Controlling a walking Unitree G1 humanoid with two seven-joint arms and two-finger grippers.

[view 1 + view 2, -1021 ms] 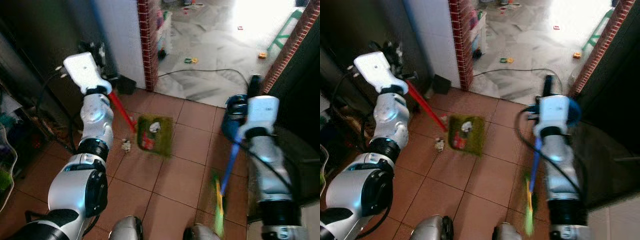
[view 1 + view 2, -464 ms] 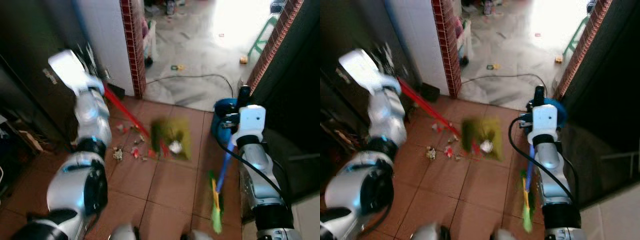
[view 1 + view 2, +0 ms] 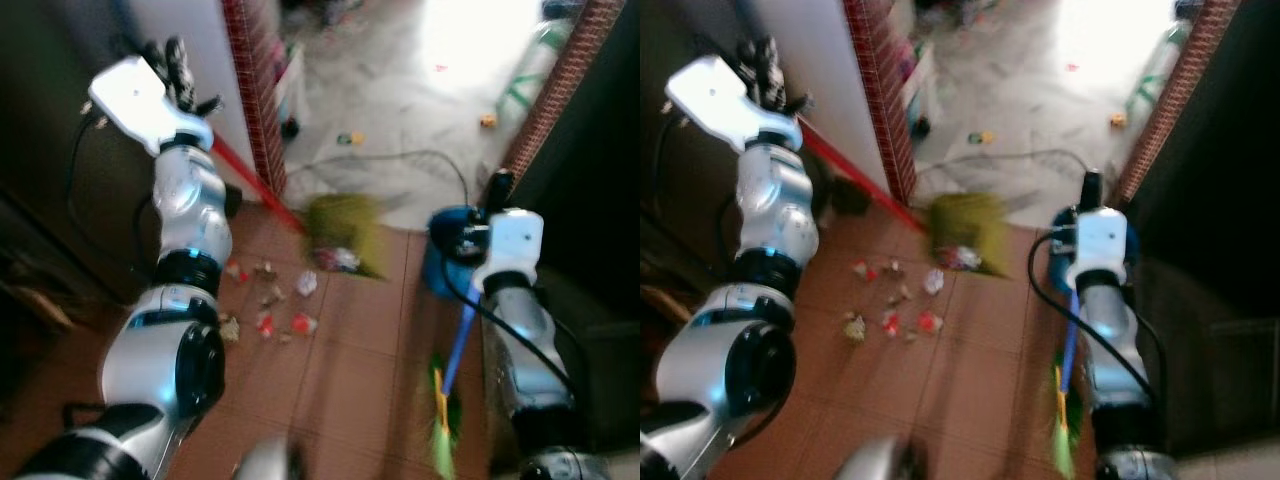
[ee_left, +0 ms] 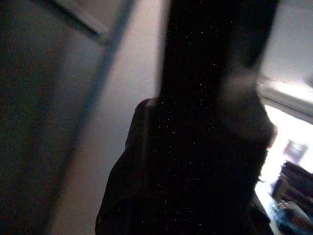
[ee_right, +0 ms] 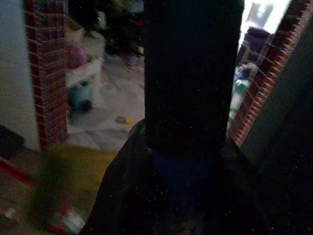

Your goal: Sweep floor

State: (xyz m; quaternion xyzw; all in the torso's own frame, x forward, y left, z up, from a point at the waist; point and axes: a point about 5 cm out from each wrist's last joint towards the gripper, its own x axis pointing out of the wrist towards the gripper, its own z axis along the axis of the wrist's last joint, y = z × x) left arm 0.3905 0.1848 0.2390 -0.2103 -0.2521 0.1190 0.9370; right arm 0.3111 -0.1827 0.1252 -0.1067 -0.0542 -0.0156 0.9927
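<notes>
The green dustpan (image 3: pixel 345 232) has swung away, spilling litter (image 3: pixel 270 305); left pincer (image 3: pixel 175 75) grasps its red handle (image 3: pixel 255 190), right pincer (image 3: pixel 497 190) the blue broom (image 3: pixel 455 350). Lower it level.

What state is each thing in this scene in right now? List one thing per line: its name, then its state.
Dustpan: tilted, blurred, some litter in it, at the tile edge.
Red handle: slanting from the left gripper down to the dustpan.
Litter: scattered loose on the brown tiles.
Broom: blue handle, green bristles low, held at the right gripper.
Black cable: lying slack on the grey floor.
</notes>
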